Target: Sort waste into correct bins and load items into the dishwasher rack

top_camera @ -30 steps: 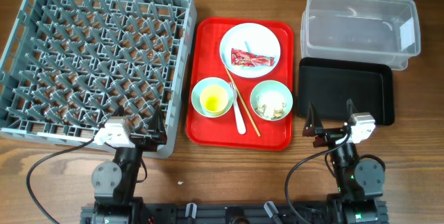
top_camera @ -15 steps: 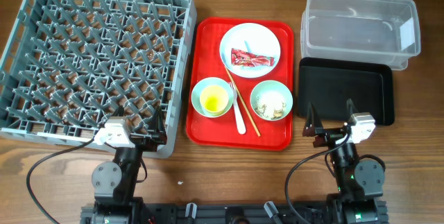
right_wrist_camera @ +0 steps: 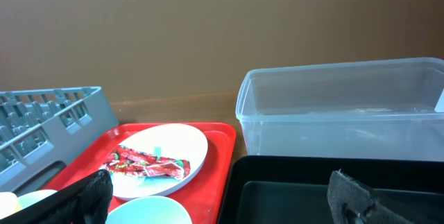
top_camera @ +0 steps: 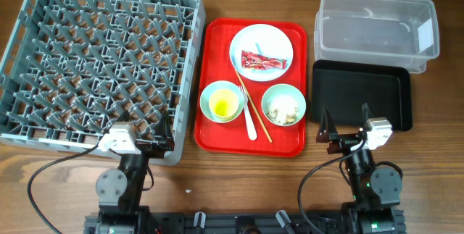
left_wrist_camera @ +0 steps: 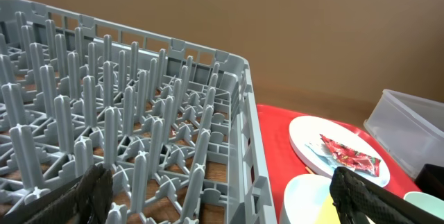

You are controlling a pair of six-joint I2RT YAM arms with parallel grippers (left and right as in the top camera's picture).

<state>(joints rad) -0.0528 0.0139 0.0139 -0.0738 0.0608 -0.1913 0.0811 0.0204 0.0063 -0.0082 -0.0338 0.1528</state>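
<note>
A red wrapper (top_camera: pixel 262 61) lies on the white plate (top_camera: pixel 261 40) at the back of the red tray (top_camera: pixel 214 136); it also shows in the left wrist view (left_wrist_camera: pixel 349 154) and the right wrist view (right_wrist_camera: pixel 146 164). One mint bowl (top_camera: pixel 221 102) holds the yellow cup (top_camera: pixel 222 104). The other bowl (top_camera: pixel 283 105) holds beige scraps and something white. The white fork (top_camera: pixel 249 122) and chopsticks (top_camera: pixel 254 108) lie between the bowls. The grey rack (top_camera: pixel 101 64) is at left. The clear tub (top_camera: pixel 377 30) and black tray (top_camera: pixel 361 95) are at right. My left gripper (top_camera: pixel 138 138) and right gripper (top_camera: pixel 345 125) are open and empty.
The left gripper sits at the rack's near right corner (left_wrist_camera: pixel 243 148). The right gripper sits at the black tray's near edge (right_wrist_camera: pixel 291 182). Bare wooden table (top_camera: pixel 239 183) lies in front of the red tray.
</note>
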